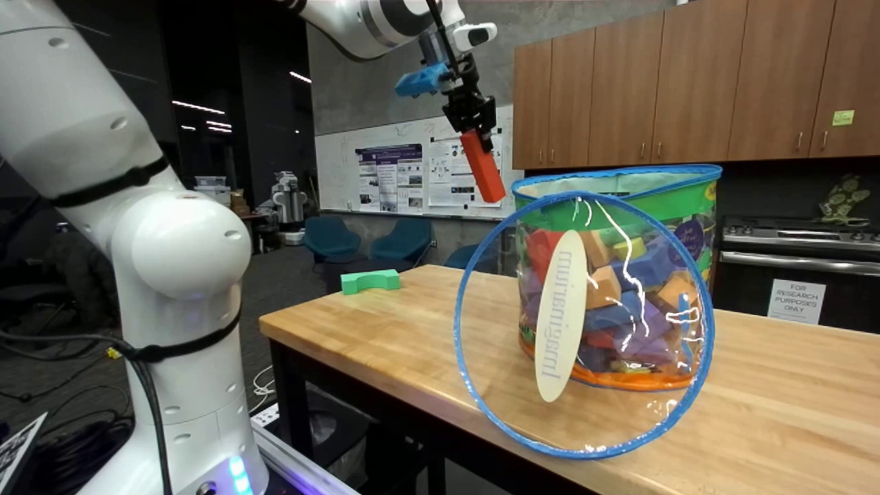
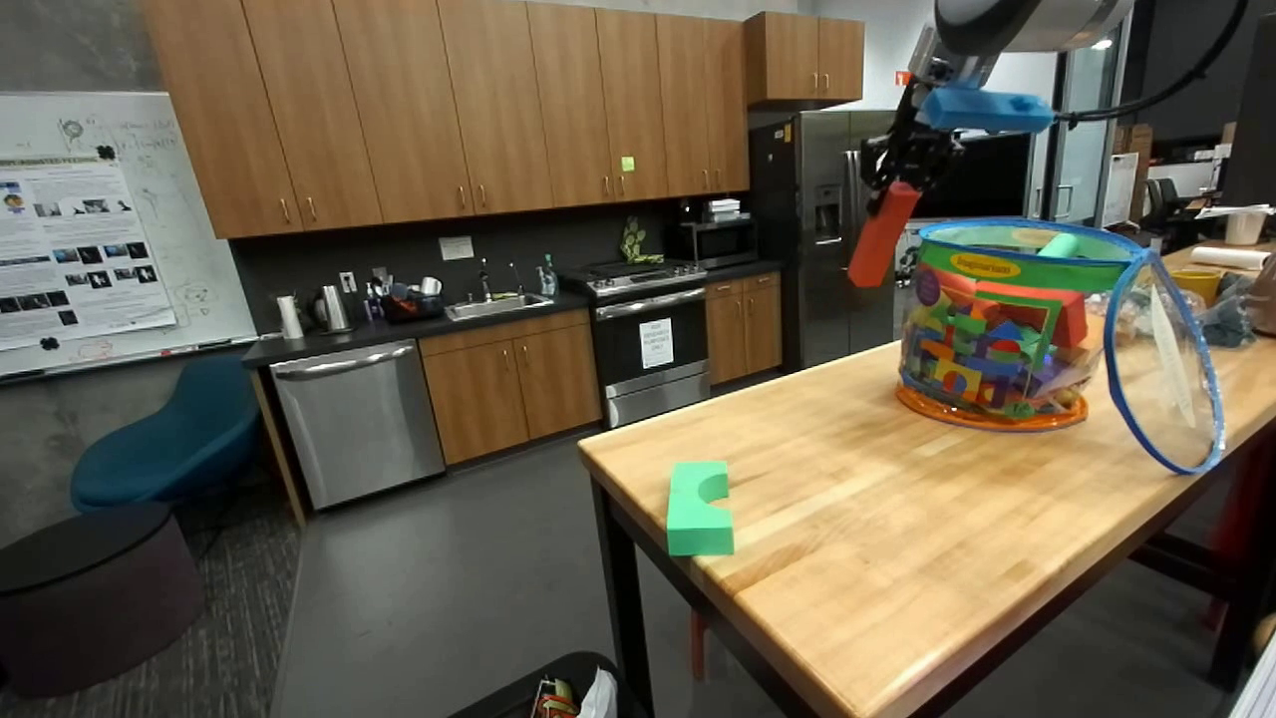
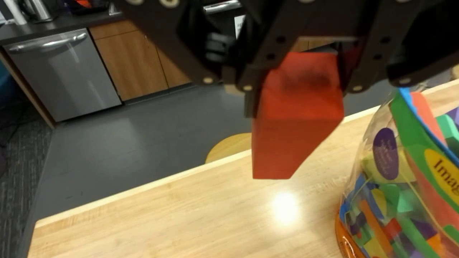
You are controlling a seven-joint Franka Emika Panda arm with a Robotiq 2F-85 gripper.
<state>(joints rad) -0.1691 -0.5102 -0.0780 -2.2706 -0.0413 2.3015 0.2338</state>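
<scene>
Red block (image 1: 483, 168) is pinched at its upper end by the gripper (image 3: 299, 77), so its longer part hangs free, tilted, near the clear bag (image 2: 1052, 272).

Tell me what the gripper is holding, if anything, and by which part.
The gripper holds a red block by its upper end, the rest slanting downward.

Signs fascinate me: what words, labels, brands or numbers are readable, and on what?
"Imaginarium": yellow oval label on clear plastic tub.
"Imaginarium", sideways: cream oval label on clear round plastic lid.
"FOR RESEARCH PURPOSES ONLY": white paper sign on black oven.
Too small or blurred: purple oval label, paper posters, whiteboard writing, yellow-green note.
</scene>
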